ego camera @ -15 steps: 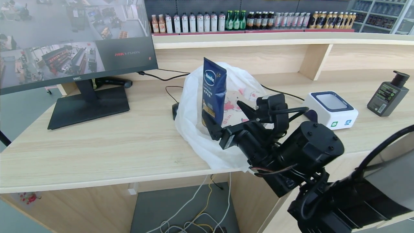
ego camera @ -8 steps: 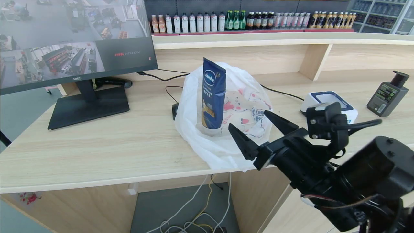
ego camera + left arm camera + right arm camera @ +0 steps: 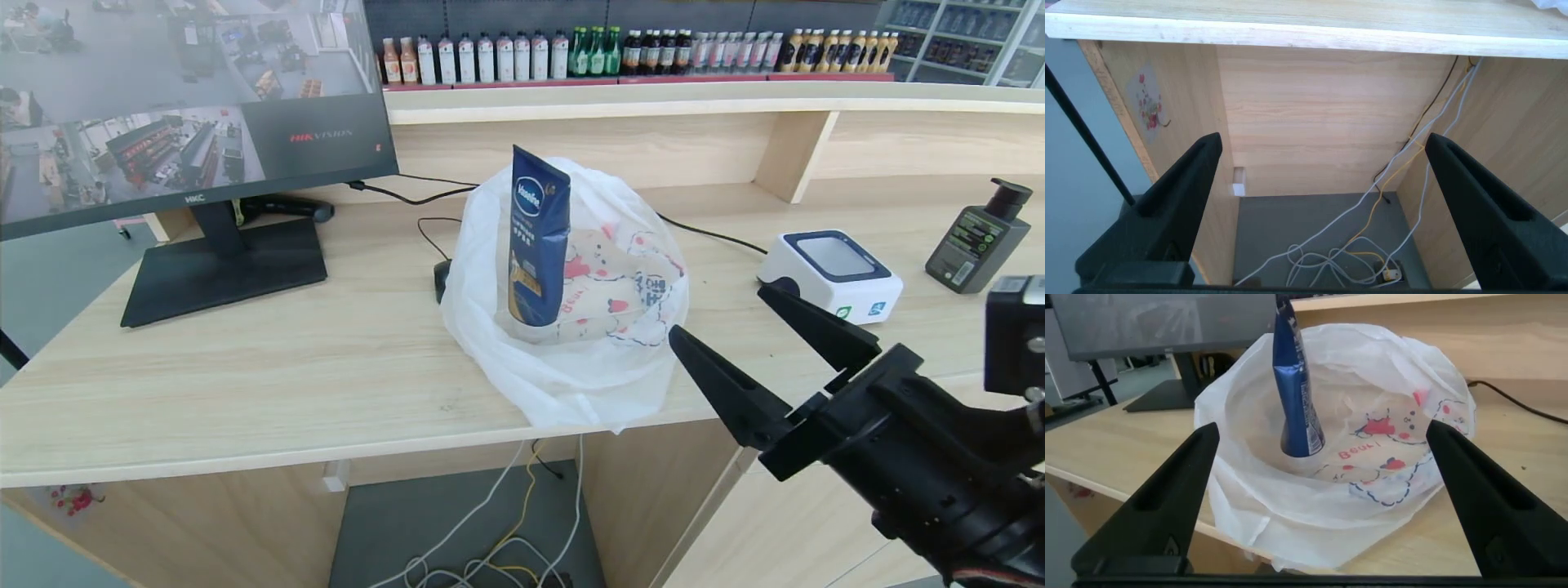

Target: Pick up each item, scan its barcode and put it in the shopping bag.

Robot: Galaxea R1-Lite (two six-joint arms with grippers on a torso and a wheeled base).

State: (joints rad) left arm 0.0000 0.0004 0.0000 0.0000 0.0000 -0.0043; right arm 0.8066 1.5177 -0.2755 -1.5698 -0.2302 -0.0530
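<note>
Pretty clearly a small shop, right at the checkout: a wooden counter with a barcode scanner, a monitor showing security camera feeds, and drink bottles lined up on shelves behind.

Blue tube upright inside white shopping bag on counter

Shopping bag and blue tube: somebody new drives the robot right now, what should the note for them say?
Right gripper: open, empty, over the front edge of the counter, beside the shopping bag.
Left gripper: open, empty, low, in front of the space under the counter.
Done: blue tube stands upright in the bag.
Left: grey pump bottle sits on the counter beyond the scanner; pick it up, scan it, bag it.
</note>
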